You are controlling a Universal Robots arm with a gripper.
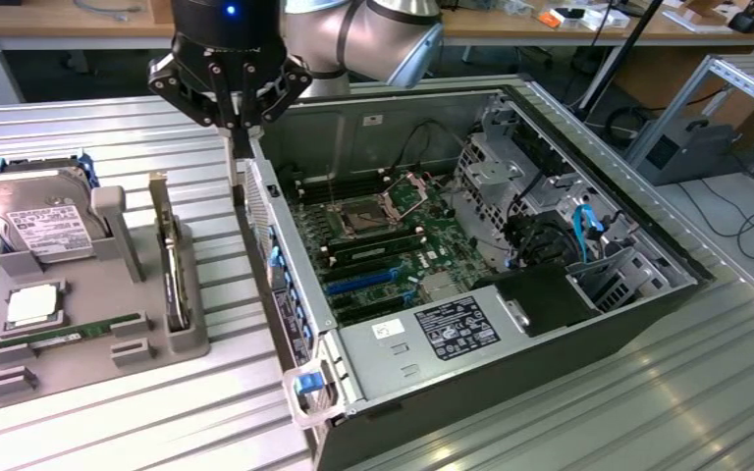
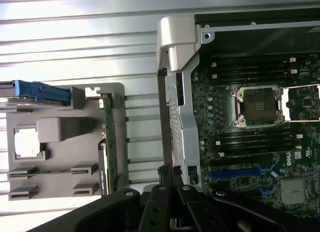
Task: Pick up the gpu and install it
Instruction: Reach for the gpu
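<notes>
Your gpu (image 1: pixel 168 250) (image 2: pixel 109 142) is on edge in a slot at the tray's (image 1: pixel 82 371) (image 2: pixel 60 157) side nearest the case (image 1: pixel 391 392). That puts it left of centre in the exterior view. Nothing is holding or touching it, so the pick hasn't happened.

On the same tray, further toward the exterior view's left:
- The hard drive (image 1: pixel 43 224) stands upright at the far end, in a blue bracket.
- The CPU (image 1: pixel 32 304) (image 2: pixel 26 143) lies flat.
- The RAM stick (image 1: pixel 70 337) stands on edge, just nearer the camera than the CPU.

Your gripper (image 1: pixel 236 126) (image 2: pixel 170 173) is closed with nothing between its fingers. It hangs at top centre-left of the exterior view, pointing down over the upper corner of the case's rear wall (image 1: pixel 272 265) (image 2: pixel 182 122). That rear wall stands between the tray and the motherboard (image 1: pixel 403 245) (image 2: pixel 250 142). The gripper is well up and away from the gpu. I can't tell if the fingertips touch the wall.

The case lies open on its side on the slatted table (image 1: pixel 691 392), filling the centre and right of the exterior view. The CPU socket (image 1: pixel 357 218) (image 2: pixel 258 107) has its latch frame raised. A blue slot (image 1: pixel 357 285) (image 2: pixel 240 173) is visible on the board, below the socket in the exterior view.
</notes>
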